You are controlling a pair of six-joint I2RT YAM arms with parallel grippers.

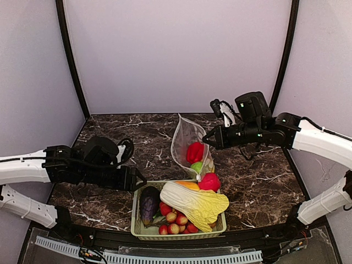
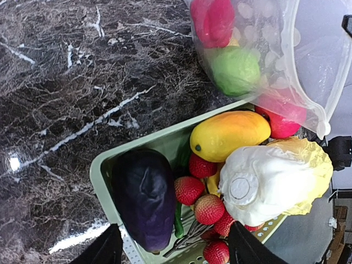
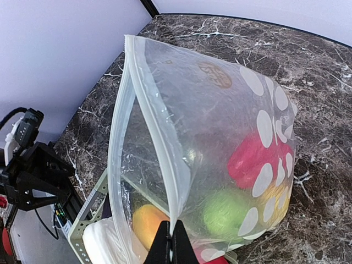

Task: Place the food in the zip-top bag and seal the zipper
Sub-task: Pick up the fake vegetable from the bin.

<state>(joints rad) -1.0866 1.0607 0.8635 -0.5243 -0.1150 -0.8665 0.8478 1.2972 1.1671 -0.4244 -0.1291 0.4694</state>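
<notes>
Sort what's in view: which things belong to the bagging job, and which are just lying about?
Job: zip-top bag, its zipper, red bell pepper and green apple inside it, magenta-pink fruit, napa cabbage, right gripper pinching the bag's mouth.
Also part of the job, with nothing just lying about: green basket, eggplant, strawberries, mango.

— What fills the middle of the frame?
— A clear dotted bag (image 3: 220, 110), its mouth gaping toward the left. The zipper (image 3: 159, 126) runs down to the gripper (image 3: 171, 245) at bottom centre, which is pinched onto that edge.
— And inside?
— A red pepper (image 3: 250, 159) right of centre, with a green apple (image 3: 225, 212) below it. A basket (image 3: 82, 231) rim shows at lower left.
</notes>
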